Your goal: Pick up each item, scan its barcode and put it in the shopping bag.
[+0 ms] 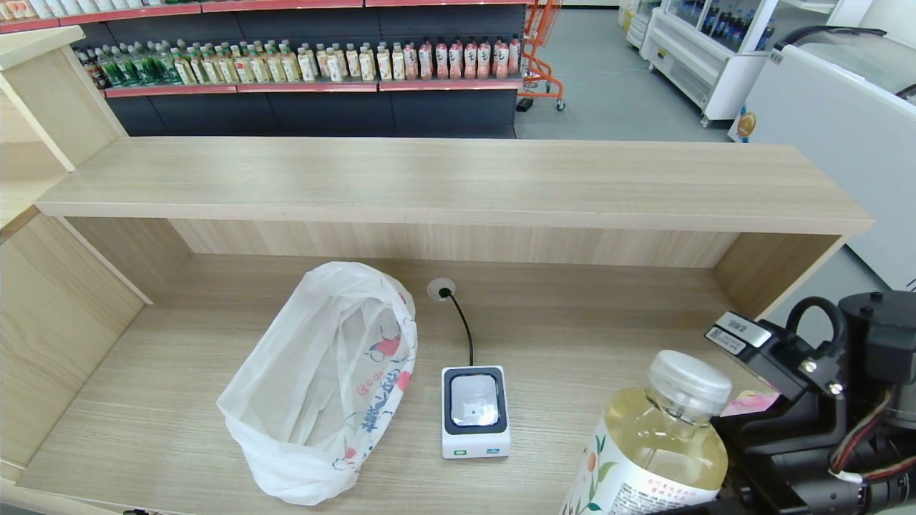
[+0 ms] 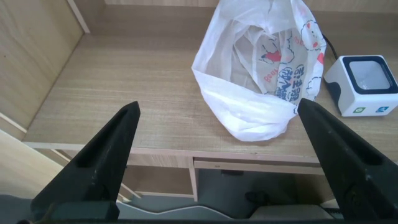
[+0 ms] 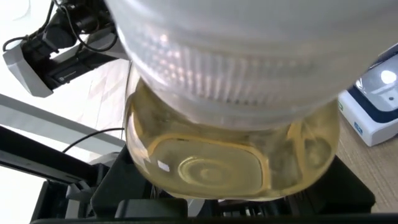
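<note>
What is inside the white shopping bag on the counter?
Through the open mouth of the shopping bag, only its crumpled plastic and print show; folds at the closed end could hide something small.

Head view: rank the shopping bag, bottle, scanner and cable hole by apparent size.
1. shopping bag
2. bottle; it is nearest the camera and cut off by the frame edge, so its true rank is unsure
3. scanner
4. cable hole

Bright, even overhead light is washing the counter (image 1: 572,336), casting soft shadows beneath its upper ledge and glinting off the scanner (image 1: 475,411) window.
</note>
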